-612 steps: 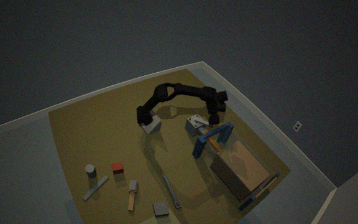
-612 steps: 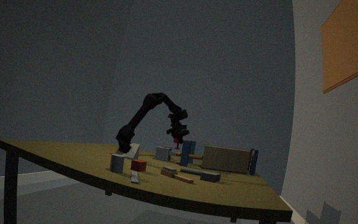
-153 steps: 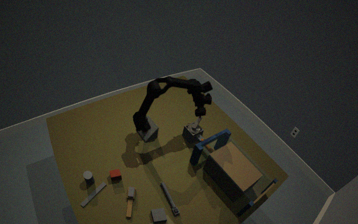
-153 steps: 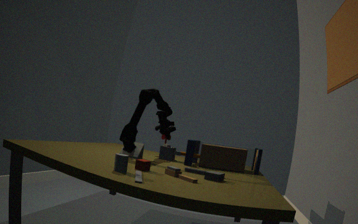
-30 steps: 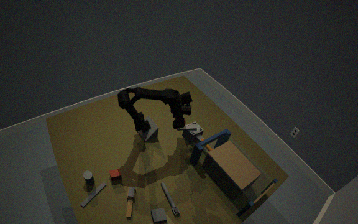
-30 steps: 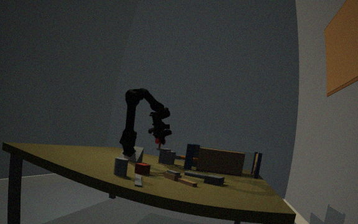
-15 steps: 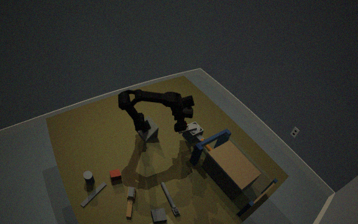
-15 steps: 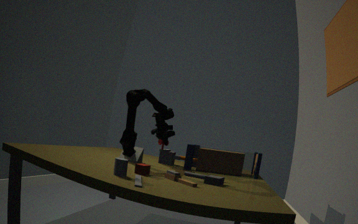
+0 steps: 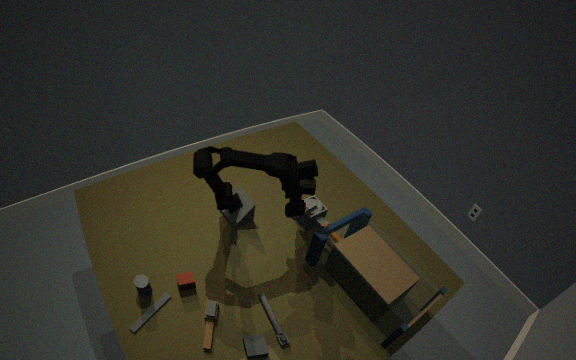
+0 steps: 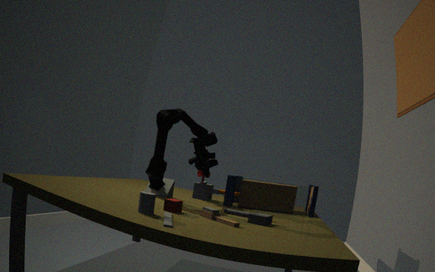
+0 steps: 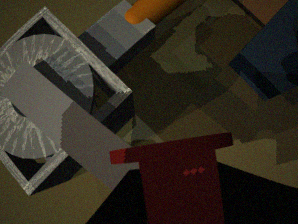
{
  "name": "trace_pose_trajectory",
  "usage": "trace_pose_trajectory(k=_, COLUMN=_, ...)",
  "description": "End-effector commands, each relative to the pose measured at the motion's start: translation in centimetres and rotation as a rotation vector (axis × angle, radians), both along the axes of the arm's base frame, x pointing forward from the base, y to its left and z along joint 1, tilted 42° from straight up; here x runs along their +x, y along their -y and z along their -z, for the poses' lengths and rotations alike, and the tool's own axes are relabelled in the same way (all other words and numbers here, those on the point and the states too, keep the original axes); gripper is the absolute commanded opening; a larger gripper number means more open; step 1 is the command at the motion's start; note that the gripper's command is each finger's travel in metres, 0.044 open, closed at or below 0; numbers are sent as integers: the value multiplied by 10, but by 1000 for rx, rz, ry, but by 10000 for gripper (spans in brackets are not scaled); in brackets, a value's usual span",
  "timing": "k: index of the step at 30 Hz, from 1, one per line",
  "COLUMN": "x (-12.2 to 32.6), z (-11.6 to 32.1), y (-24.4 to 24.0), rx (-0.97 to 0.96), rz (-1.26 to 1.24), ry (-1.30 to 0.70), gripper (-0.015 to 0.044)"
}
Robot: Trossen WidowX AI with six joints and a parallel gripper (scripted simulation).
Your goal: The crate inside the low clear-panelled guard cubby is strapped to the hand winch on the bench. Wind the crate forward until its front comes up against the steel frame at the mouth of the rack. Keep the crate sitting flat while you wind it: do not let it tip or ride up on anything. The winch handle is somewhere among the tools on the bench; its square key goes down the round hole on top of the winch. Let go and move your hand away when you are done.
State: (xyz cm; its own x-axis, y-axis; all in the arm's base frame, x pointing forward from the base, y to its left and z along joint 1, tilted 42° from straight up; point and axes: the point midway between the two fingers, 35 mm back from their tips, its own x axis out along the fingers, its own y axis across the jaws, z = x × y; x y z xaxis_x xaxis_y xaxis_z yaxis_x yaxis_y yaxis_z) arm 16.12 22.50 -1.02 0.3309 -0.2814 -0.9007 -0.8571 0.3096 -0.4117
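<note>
My gripper is shut on the red knob of the winch handle. The handle's grey arm lies across the round top of the winch; its key end is hidden. An orange strap runs from the winch toward the crate, which sits flat. The blue steel frame stands at the crate's winch-side end. A short stretch of strap shows between them; I cannot tell whether they touch low down.
Clear panels flank the crate; blue posts stand behind it. Away from the winch lie a red block, a grey cylinder, a flat bar, a wooden-handled tool, a long grey tool and a dark block.
</note>
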Motion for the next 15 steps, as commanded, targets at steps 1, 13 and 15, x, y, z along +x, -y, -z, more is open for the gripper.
trace_pose_trajectory(k=1, x=11, z=2, y=-2, rx=-1, rz=3, ry=18, gripper=0)
trace_pose_trajectory(k=13, x=29, z=6, y=-11, rx=0, rz=3, ry=20, gripper=0)
trace_pose_trajectory(k=15, x=32, z=7, y=-13, rx=0, rz=3, ry=20, gripper=0)
